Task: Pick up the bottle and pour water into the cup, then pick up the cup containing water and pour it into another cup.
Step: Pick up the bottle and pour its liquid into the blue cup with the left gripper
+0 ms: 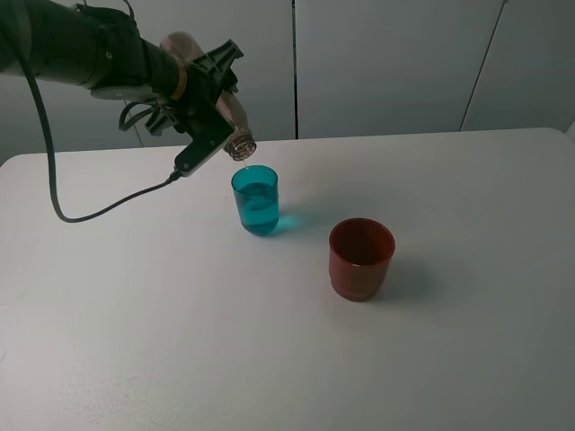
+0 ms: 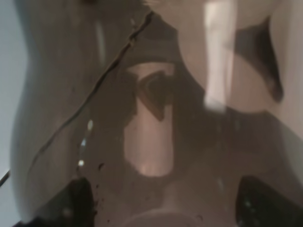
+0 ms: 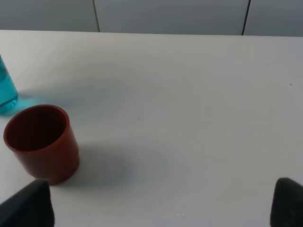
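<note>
My left gripper is shut on the smoky grey-brown bottle and holds it tipped steeply, its open threaded mouth just above the rim of the teal cup. The teal cup stands upright on the table with water in it. The bottle's translucent wall fills the left wrist view. The dark red cup stands upright and looks empty, to the right of the teal cup and nearer the front. In the right wrist view my right gripper is open and empty, with the red cup and the teal cup's edge ahead of it.
The white table bears only the two cups. A black cable hangs from the left arm down to the table's left side. Grey wall panels stand behind the table's far edge.
</note>
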Robot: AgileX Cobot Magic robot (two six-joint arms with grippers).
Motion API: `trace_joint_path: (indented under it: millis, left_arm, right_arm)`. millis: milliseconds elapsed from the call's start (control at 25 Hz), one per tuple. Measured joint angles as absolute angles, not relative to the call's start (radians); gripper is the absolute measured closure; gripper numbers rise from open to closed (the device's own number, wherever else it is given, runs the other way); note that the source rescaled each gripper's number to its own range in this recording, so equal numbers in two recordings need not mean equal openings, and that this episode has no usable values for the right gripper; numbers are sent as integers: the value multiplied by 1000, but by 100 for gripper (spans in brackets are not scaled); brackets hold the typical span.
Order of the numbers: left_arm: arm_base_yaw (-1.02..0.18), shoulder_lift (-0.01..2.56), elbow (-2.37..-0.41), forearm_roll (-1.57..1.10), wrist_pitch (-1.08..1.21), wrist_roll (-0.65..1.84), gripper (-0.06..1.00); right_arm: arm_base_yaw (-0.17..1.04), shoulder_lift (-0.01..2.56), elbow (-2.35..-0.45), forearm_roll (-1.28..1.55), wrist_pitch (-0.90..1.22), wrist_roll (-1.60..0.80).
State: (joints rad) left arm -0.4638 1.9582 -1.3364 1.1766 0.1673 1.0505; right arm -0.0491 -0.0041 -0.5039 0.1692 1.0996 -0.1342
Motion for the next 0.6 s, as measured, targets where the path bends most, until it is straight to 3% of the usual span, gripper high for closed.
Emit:
trace_joint_path:
  millis: [600]
  left_arm:
    - [-467, 1958, -1337, 1176, 157, 1032, 94]
  right_arm:
    - [-49, -4, -504, 169, 1100, -134]
